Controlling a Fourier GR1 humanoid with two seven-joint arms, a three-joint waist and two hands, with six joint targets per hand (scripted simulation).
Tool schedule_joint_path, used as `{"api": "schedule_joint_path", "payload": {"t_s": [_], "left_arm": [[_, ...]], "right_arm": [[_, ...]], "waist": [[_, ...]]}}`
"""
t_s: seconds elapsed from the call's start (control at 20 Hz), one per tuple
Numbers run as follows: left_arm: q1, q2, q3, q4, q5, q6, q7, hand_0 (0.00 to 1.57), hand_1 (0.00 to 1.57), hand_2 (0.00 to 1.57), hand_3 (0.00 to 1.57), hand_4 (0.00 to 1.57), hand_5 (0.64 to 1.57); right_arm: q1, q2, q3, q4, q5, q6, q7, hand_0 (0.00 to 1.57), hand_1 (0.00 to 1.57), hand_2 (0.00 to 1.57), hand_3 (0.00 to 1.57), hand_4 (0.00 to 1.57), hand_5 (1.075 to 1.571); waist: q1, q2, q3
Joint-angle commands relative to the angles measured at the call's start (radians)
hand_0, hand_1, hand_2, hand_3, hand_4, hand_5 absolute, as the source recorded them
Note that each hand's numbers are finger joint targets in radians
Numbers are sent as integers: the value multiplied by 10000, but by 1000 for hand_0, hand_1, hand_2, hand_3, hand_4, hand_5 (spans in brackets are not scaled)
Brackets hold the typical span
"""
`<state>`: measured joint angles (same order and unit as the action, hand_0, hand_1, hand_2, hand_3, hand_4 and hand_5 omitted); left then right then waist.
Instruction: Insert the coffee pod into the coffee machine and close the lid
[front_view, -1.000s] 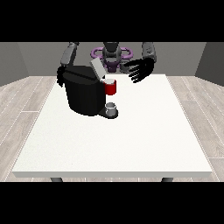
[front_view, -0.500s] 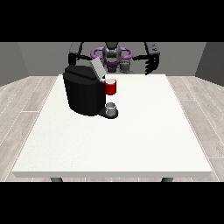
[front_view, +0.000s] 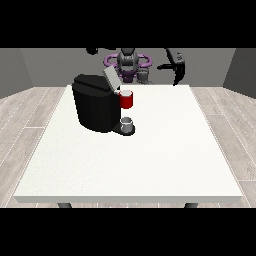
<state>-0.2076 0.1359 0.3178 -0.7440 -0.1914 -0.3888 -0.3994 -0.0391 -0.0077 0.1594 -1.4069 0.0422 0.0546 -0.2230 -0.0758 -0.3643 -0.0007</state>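
Coffee machine: a black coffee machine (front_view: 95, 107) is standing on the white counter (front_view: 150, 155), towards the far side and to the view's left of the counter's middle
Lid: the grey lid (front_view: 111, 78) is standing tilted up at the top of the coffee machine, on the side nearer the view's right, so it is showing as not closed
Red thing: a red thing at the machine (front_view: 126, 99) is sitting at the coffee machine's front, just below the raised lid
Grey thing: a small grey thing (front_view: 127, 123) is resting on the dark base at the foot of the coffee machine, straight under the red thing; I cannot tell whether it is the coffee pod
Hand at the view's right: this black hand (front_view: 176, 66) is hanging in the air beyond the counter's far edge, well apart from the coffee machine and touching nothing; whether its fingers are spread or curled I cannot tell
Hand at the view's left: only a dark bit of this hand (front_view: 92, 50) is showing at the top, above and behind the coffee machine, and its state cannot be told
Robot: its body (front_view: 128, 62) is standing behind the counter, just beyond the coffee machine
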Motion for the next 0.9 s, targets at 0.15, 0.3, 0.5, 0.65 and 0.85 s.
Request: {"api": "schedule_joint_path", "payload": {"t_s": [0.15, 0.3, 0.5, 0.65, 0.85], "left_arm": [[877, -217, -370, -1322, 420, -382, -453, 0, 0, 0, 0, 299, 1571], [652, -839, -853, -1858, 294, -48, -269, 0, 0, 0, 0, 129, 1571], [345, -109, -665, -2109, 749, -781, -796, 0, 0, 0, 0, 216, 1571], [436, -857, -1164, -2716, 593, -132, -557, 0, 0, 0, 0, 181, 1571], [605, -838, -1419, -3398, 704, -163, -513, 0, 0, 0, 0, 183, 1571]], "right_arm": [[191, -255, 313, -2520, 610, -487, 1299, 0, 0, 0, 0, 439, 1571], [-387, 73, 810, -1921, 730, -1535, 1345, 0, 0, 0, 0, 345, 1571], [-1826, 74, 252, -1290, 1243, -2223, 936, 0, 0, 0, 0, 293, 1571], [-2219, 73, 850, -1265, 1374, -3073, 1816, 0, 0, 0, 0, 263, 1571], [-2828, 69, 264, -508, 1921, -3074, 1241, 0, 0, 0, 0, 225, 1571]], "waist": [[528, 817, 7], [1195, 1498, 9], [1464, 2836, 7], [1608, 2782, 7], [1806, 3270, 8]]}}
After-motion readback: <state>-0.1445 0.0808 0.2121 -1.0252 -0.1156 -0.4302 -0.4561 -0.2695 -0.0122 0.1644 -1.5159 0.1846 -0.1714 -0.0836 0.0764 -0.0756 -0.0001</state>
